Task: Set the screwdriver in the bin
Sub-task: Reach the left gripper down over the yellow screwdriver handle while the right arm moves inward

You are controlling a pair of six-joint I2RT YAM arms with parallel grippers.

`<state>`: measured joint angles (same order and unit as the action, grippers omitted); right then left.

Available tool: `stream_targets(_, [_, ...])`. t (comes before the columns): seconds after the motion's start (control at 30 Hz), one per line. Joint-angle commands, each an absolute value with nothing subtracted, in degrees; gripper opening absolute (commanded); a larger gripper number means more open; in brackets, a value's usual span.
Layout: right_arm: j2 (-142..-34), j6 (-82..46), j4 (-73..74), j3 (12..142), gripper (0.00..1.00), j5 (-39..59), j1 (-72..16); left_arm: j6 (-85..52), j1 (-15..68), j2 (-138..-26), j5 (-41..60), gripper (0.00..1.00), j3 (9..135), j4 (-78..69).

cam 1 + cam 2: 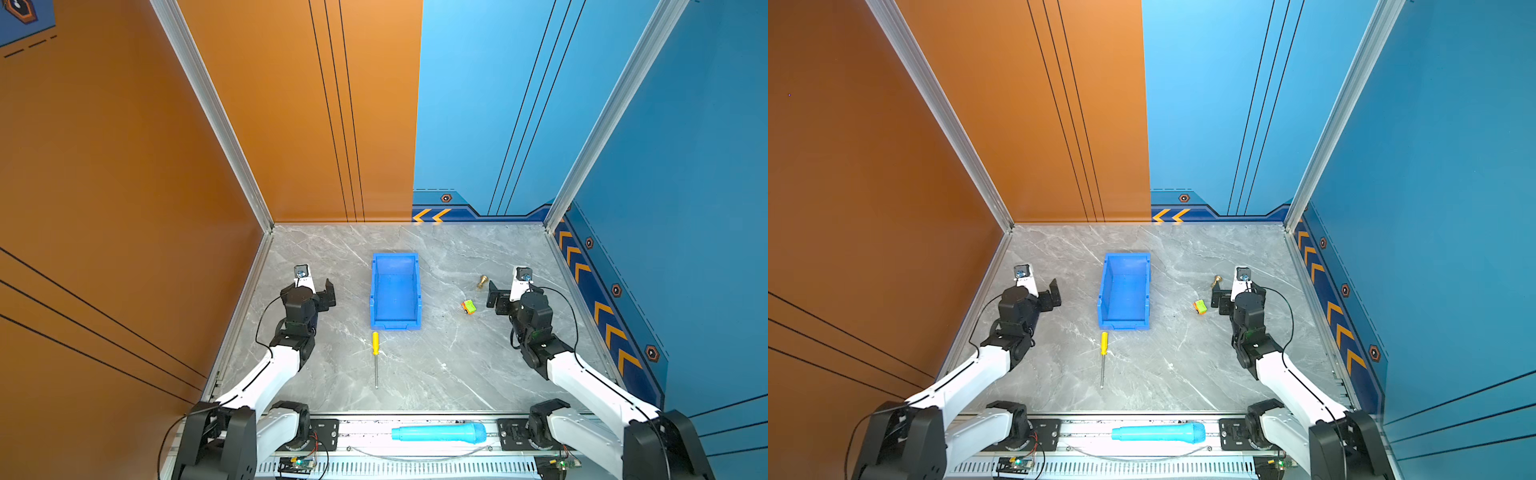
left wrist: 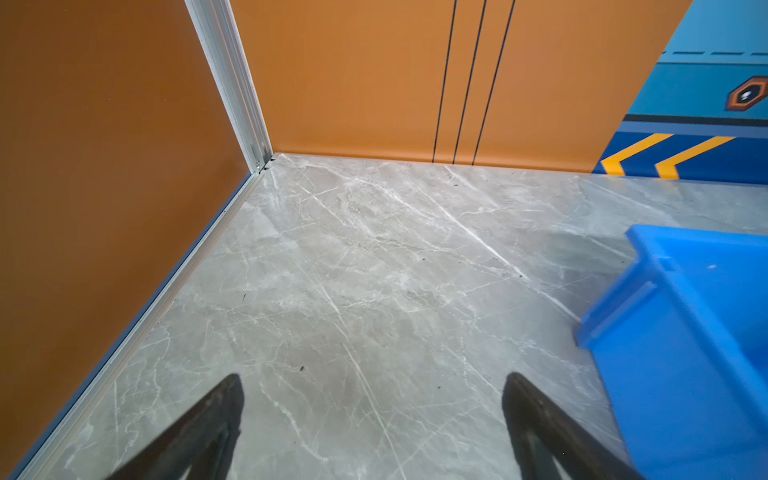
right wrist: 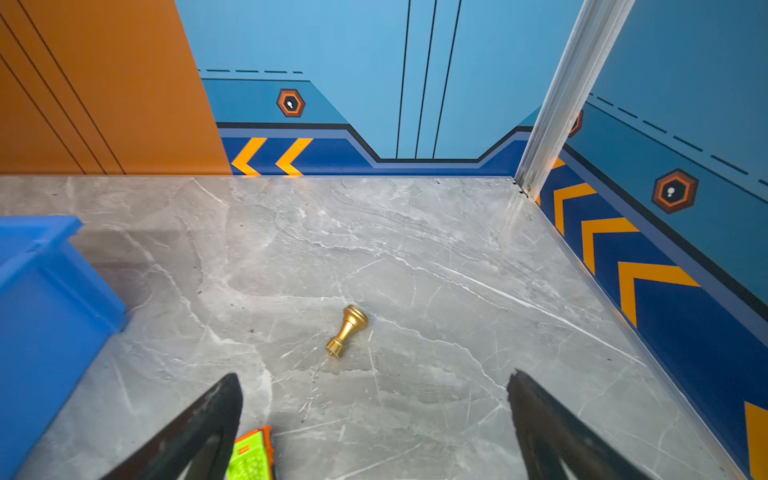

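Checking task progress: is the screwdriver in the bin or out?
Out. The screwdriver lies flat on the table, just in front of the bin, whose inside looks empty.

Screwdriver (image 1: 375, 348) — just before the bin (image 1: 395, 291)

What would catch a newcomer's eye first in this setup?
Probably the bright blue bin, open and empty, mid-table between the left arm and the right arm. Just in front of its lowered lip lies a yellow-handled screwdriver, and a large light-blue toy microphone lies on the rail at the near edge.
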<state>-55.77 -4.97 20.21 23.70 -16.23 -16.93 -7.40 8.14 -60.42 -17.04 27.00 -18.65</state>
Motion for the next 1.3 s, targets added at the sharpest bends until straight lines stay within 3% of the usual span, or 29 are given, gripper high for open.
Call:
stream_targets(0.0, [-50.3,-10.9,4.7,27.0,1.00,-20.8,-20.8,-15.4,9.1,-57.4,-19.9,0.98,33.9,2.2])
stream_targets(0.13, [-46.7,-14.5,-7.2,32.3,1.00,-25.3,-26.2,-21.9,13.7,-57.0,-20.2,0.98,41.2,21.0])
stream_targets(0.4, [-55.0,-18.5,-28.8,47.3,1.00,-24.0,-34.8,-34.4,26.9,-51.5,-20.7,0.98,44.0,35.0])
stream_targets(0.57, [-53.9,-15.0,-28.0,48.5,1.00,-22.2,-44.9,-40.0,32.6,-53.4,-16.5,0.98,47.1,41.0])
stream_targets(0.87, [-48.6,-5.7,-23.9,45.6,1.00,-10.6,-57.5,-44.0,41.8,-64.2,-13.5,0.98,51.6,44.3])
stream_targets(1.07, [-42.6,-2.7,-19.7,40.6,1.00,3.1,-59.6,-48.6,44.3,-70.6,-13.2,0.98,52.0,44.1])
stream_targets(1.27, [-39.5,-5.9,-14.4,36.4,1.00,5.2,-60.8,-48.4,46.6,-76.5,-14.9,0.99,50.5,41.6])
